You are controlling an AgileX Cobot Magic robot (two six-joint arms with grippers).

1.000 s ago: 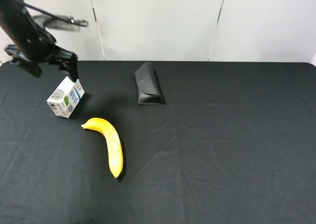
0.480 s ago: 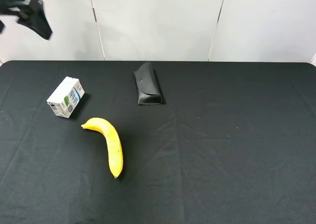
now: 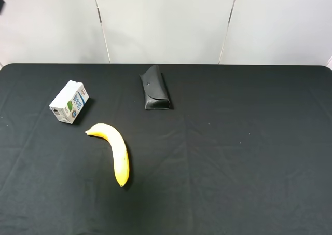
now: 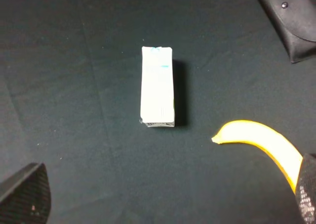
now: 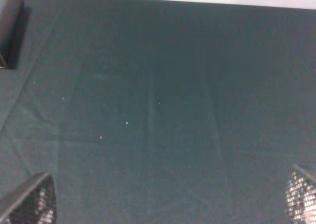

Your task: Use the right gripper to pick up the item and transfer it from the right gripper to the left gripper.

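while my right gripper (image 5: 173,197) and left gripper (image 4: 168,197) both gape wide and empty, the carton (image 3: 69,101) lies near the table's (image 3: 249,157) far left corner; reaching across, i could knock the banana (image 3: 115,149).

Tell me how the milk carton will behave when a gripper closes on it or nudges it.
The milk carton lies on a flat side on the black cloth, so it would probably slide, not roll. Its box shape and flat faces should give parallel fingers good purchase. It looks like thin card, so a hard squeeze may dent it; whether it is full cannot be told.
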